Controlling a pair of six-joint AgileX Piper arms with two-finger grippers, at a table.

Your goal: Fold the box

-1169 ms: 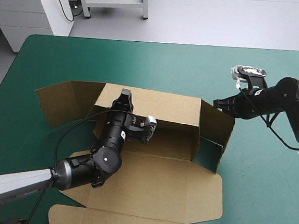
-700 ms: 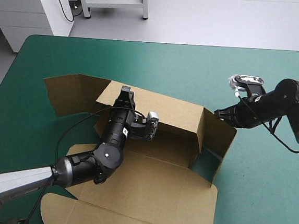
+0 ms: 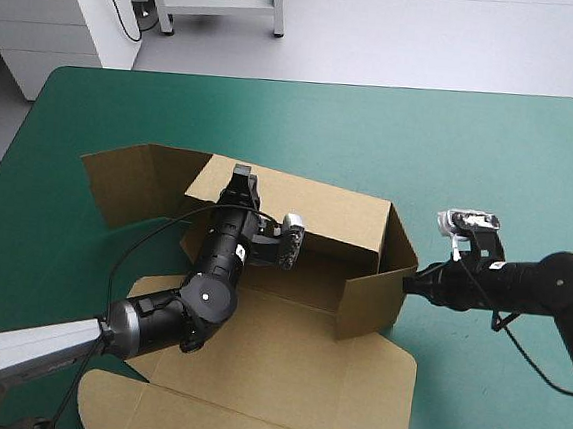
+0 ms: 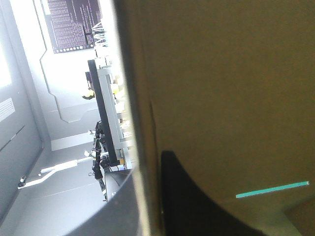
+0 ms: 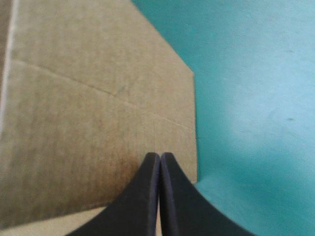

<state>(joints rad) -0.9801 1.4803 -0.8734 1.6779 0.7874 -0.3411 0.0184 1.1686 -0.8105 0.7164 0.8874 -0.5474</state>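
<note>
The brown box (image 3: 297, 210) lies mid-table with its long back wall raised and its lid flat toward the near edge. My left gripper (image 3: 239, 178) sits at the top of that wall near its left end; in the left wrist view (image 4: 147, 169) the board's edge runs between the black fingers, which are shut on it. My right gripper (image 3: 416, 283) is shut and its tip rests against the outer face of the right end flap (image 3: 371, 300), which stands folded inward. In the right wrist view the shut fingers (image 5: 160, 160) meet against brown board (image 5: 88, 123).
The left end flap (image 3: 129, 176) splays outward on the teal-green cover (image 3: 374, 132). The lid panel (image 3: 282, 375) reaches the table's near edge. Bare cover lies beyond the box and to the right of my right arm.
My right gripper has moved toward the near edge and leftward, swinging the right end flap inward. The whole box shifted a little earlier; the left gripper has kept its hold.
</note>
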